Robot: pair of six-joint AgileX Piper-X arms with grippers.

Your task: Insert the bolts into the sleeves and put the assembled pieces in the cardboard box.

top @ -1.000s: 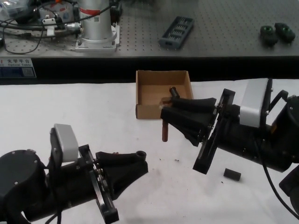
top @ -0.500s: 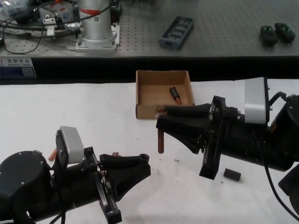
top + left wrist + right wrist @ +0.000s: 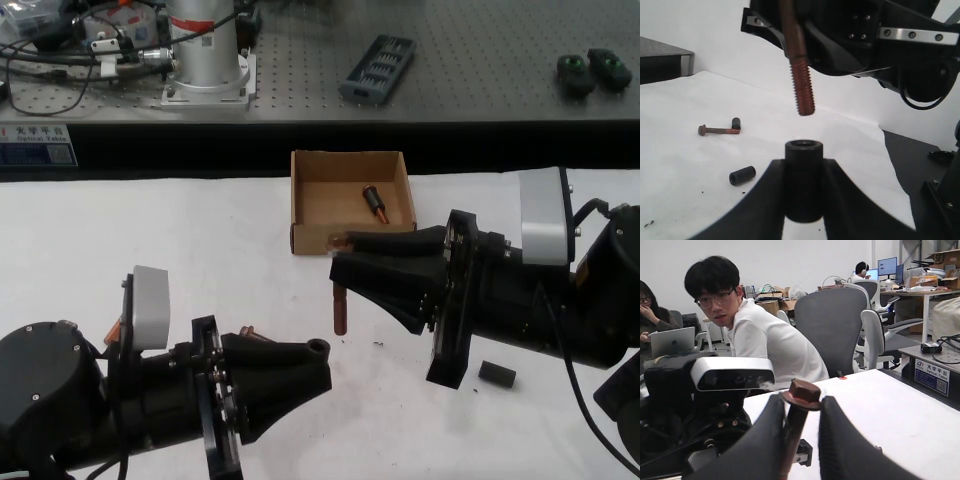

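Over white bench top [image 3: 150, 220], your left gripper [image 3: 803, 175] pinches the stiff, probably slick sleeve [image 3: 803, 152] mid-body; your right gripper [image 3: 801, 412] clamps the rigid bolt [image 3: 798, 75] under its head.

Bolts: 5 — held bolt [image 3: 792, 50], boxed bolt [image 3: 375, 199], three loose bolts [image 3: 716, 130]. Sleeves: 3 in left wrist view — held sleeve [image 3: 803, 182], loose sleeve [image 3: 742, 175], tip sleeve [image 3: 735, 123] touching a loose bolt. Cardboard box [image 3: 315, 240]: 1.
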